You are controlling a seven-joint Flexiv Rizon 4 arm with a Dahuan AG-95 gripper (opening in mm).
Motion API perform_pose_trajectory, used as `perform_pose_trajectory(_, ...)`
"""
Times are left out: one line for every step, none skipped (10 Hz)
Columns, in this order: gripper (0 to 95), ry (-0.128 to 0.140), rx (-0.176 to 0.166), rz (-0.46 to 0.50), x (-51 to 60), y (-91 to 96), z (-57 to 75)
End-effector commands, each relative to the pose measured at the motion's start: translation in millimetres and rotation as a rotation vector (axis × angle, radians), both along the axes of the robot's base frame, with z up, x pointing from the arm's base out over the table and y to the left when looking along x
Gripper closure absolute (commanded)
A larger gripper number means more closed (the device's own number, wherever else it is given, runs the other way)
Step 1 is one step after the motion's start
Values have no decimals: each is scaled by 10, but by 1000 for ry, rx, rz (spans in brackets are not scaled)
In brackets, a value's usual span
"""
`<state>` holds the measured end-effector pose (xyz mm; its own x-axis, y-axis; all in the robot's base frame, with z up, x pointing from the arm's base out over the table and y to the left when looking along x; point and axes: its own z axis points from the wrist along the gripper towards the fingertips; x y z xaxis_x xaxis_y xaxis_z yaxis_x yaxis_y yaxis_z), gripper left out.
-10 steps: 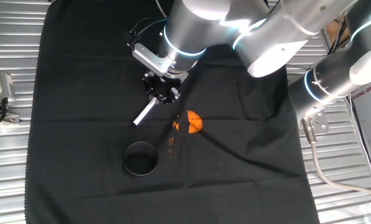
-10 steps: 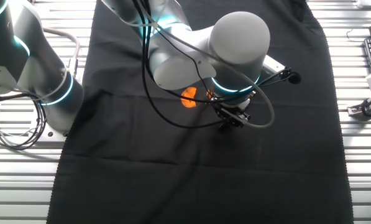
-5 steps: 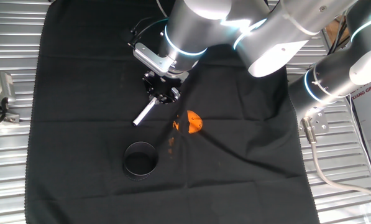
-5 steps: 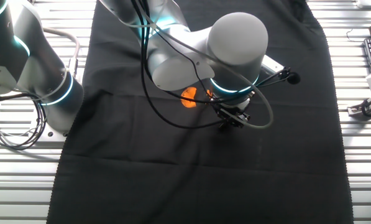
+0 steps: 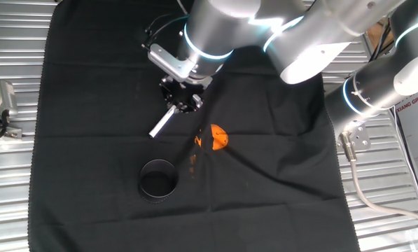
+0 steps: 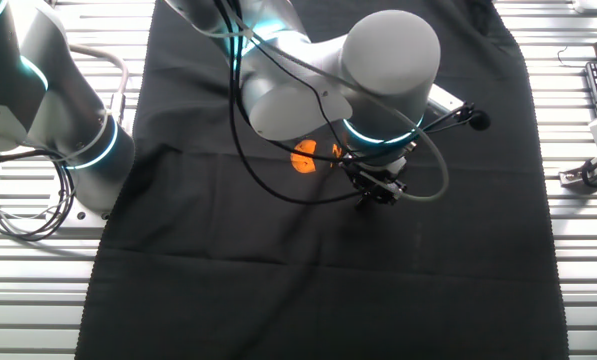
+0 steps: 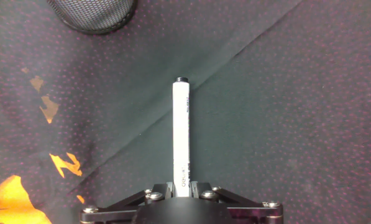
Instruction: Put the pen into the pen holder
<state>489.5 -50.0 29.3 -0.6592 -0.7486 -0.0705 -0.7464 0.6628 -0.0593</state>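
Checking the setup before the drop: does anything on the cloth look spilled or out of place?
No: orange markings trail from the orange patch toward the pen holder, flat and worn on the cloth. The gripper holds the pen straight.

Black cloth [image 5: 89, 84] over ribbed table [image 5: 12, 42]

You get bright, even overhead light; glare whitens the silver arm [image 5: 223, 28] above the black cloth [image 5: 89, 105], which swallows shadows. In the hand view the pen [image 7: 181, 134] looks sharp, though the holder [image 7: 93, 14] beyond it seems slightly soft.
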Motion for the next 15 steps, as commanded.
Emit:
perform_pose_trajectory(950, 12, 14, 6, 16, -25, 184)
perform_pose_trajectory(950, 15, 12, 6, 18, -31, 237)
perform_pose_trajectory(950, 23, 9, 2, 20, -37, 318)
perform_pose_trajectory(950, 29, 8, -1, 21, -40, 398)
perform_pose_trajectory(950, 34, 7, -4, 21, -41, 477)
perform_pose_trajectory(950, 45, 7, -8, 21, -38, 586)
perform_pose_trajectory(950, 48, 7, -7, 25, -33, 649)
perform_pose_trajectory(950, 51, 9, -6, 26, -28, 709)
perform_pose_trajectory(950, 51, 10, -4, 19, -21, 780)
perform_pose_trajectory(950, 50, 10, 0, 15, -17, 813)
perform_pose_trajectory(950, 52, 13, 12, 8, -7, 869)
perform_pose_trajectory(950, 55, 13, 26, 5, 13, 907)
perform_pose_trajectory(950, 54, 15, 38, 2, 42, 923)
perform_pose_trajectory(950, 53, 14, 46, -2, 84, 931)
perform_pose_trajectory(950, 54, 11, 65, 2, 134, 933)
